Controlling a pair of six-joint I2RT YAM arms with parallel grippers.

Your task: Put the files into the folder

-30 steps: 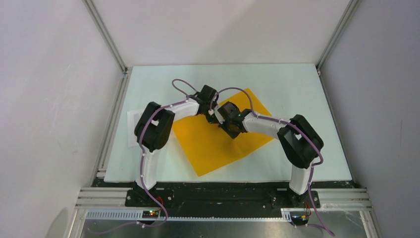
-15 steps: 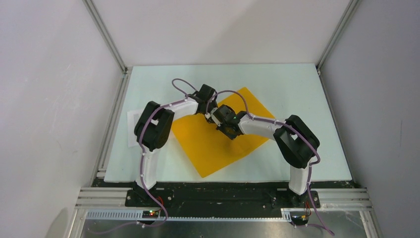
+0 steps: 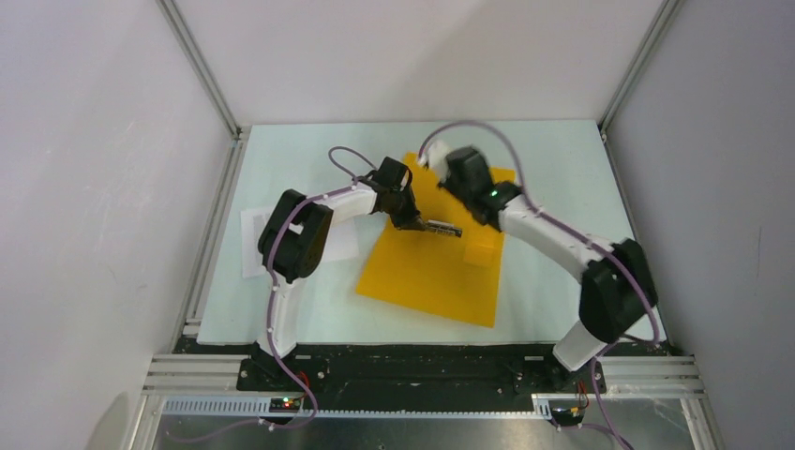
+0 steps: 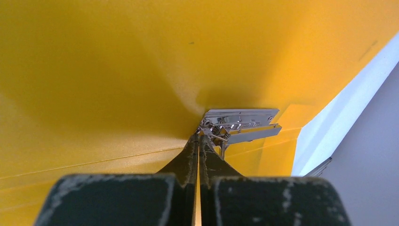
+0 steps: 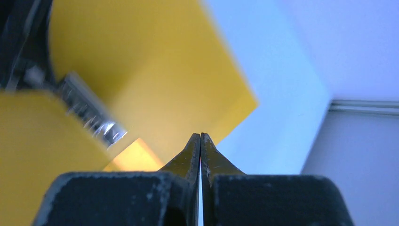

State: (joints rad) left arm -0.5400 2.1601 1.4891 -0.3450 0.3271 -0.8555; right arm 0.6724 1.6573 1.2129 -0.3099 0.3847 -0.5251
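Observation:
The orange-yellow folder (image 3: pixel 427 277) lies mid-table with its cover up, so the metal clip (image 3: pixel 442 228) inside shows. It fills the left wrist view (image 4: pixel 117 70), with the clip (image 4: pixel 240 123) just past my fingertips. My left gripper (image 3: pixel 413 221) is shut, its tips against the clip near the folder's middle. My right gripper (image 3: pixel 454 175) is shut over the folder's far part, with nothing seen between its fingers (image 5: pixel 192 153). The files (image 3: pixel 249 246), white sheets, lie at the table's left, mostly hidden under my left arm.
The pale table (image 3: pixel 562 169) is bounded by metal frame rails left and right and white walls behind. The folder's inner pocket flap (image 3: pixel 483 248) sits at its right side.
My right arm has swung from the folder's middle up to its far side. The folder has turned and the metal clip has come into view. My left gripper stayed near the clip.

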